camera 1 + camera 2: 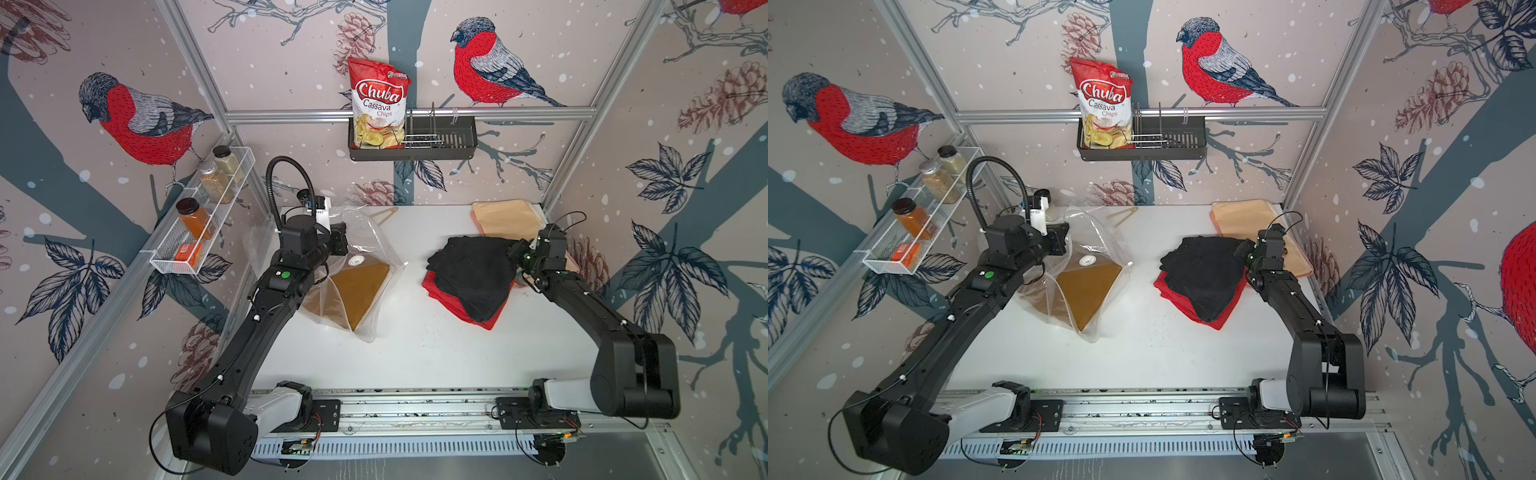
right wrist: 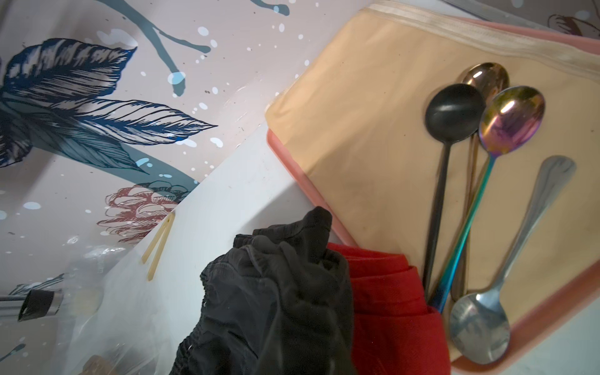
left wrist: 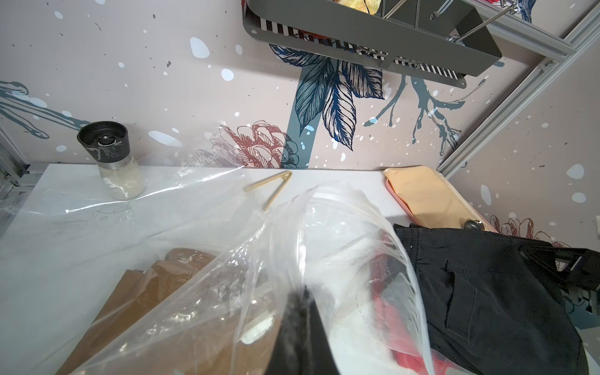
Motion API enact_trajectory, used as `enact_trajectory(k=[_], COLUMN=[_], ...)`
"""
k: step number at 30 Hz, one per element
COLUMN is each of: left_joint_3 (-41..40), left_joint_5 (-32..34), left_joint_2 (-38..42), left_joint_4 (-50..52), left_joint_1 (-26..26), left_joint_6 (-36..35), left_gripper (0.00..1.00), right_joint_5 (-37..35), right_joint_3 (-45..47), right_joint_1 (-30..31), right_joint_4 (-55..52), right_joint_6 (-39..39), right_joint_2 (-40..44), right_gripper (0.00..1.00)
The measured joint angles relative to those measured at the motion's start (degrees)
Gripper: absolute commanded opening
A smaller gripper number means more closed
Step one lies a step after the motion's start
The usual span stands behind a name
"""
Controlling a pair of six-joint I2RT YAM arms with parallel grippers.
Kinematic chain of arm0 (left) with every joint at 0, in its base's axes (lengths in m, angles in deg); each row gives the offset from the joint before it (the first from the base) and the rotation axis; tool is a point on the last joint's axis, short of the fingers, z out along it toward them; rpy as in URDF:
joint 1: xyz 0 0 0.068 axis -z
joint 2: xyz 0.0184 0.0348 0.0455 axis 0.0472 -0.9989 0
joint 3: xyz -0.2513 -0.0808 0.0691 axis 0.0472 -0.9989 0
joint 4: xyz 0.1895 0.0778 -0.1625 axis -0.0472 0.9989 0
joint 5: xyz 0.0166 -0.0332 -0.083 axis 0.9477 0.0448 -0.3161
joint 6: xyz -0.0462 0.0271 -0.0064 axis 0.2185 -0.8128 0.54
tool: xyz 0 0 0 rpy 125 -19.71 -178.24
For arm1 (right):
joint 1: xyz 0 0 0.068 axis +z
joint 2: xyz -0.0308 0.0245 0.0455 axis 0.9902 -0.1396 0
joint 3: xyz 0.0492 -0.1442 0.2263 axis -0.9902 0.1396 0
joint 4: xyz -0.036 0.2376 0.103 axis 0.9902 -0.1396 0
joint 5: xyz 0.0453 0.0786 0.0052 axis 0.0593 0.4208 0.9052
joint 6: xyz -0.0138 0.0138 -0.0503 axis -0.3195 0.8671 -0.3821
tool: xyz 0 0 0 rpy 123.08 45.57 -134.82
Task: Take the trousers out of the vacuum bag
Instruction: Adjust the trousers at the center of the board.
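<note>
both clamp: left pincer (image 3: 300, 321) the crinkly vacuum bag (image 1: 361, 226), right pincer (image 1: 514, 250) the bunched black trousers (image 1: 473, 274).

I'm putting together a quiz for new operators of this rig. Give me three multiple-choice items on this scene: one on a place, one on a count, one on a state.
1. The black trousers lie
A) on the red trousers
B) under the red trousers
C) beside them, apart

2. How many spoons are on the peach mat?
A) two
B) four
C) six

3. The mustard-brown trousers are
A) taken out and unfolded
B) inside the vacuum bag
C) stacked on the black trousers

Key:
1 A: black cloth covers most of the red in both top views.
2 B: the right wrist view shows four spoon bowls.
3 B: clear plastic surrounds the brown cloth.
</note>
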Motion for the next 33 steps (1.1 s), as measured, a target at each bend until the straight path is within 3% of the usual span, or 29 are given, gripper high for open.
enact_trajectory(k=[5,6,8,9,14,28,30,33], left_joint_3=[-0.1,-0.1,-0.1,-0.1,-0.1,0.6,0.6,0.8], left_joint_5=[0.0,0.0,0.0,0.0,-0.2,-0.8,-0.8,-0.8], left_joint_2=[0.1,0.0,-0.2,-0.3,-0.3,-0.7,-0.7,-0.8], left_joint_4=[0.0,0.0,0.0,0.0,0.0,0.3,0.3,0.4], left_joint_1=[0.0,0.0,0.0,0.0,0.0,0.7,0.9,1.4], left_joint_6=[0.0,0.0,0.0,0.0,0.0,0.0,0.0,0.0], left_gripper=[0.0,0.0,0.0,0.0,0.0,0.0,0.0,0.0], right_joint_5=[-3.2,-3.9,-5.0,-5.7,-9.5,-32.3,-32.2,-26.2], right_joint_3=[3.2,3.5,3.5,3.3,2.0,-2.1,-2.6,-2.7], right_joint_1=[-1.6,-2.0,-2.4,-2.6,-2.3,15.0,17.1,20.1], right_joint_4=[-0.6,-1.0,-1.4,-1.7,-3.6,-11.9,-13.0,-13.3], right_joint_6=[0.3,0.4,0.5,0.5,0.4,-4.5,-4.8,-6.1], right_joint_2=[-2.3,-2.9,-4.2,-4.9,-6.0,5.5,6.9,9.4], right_gripper=[0.03,0.1,0.35,0.42,0.58,0.65,0.64,0.65])
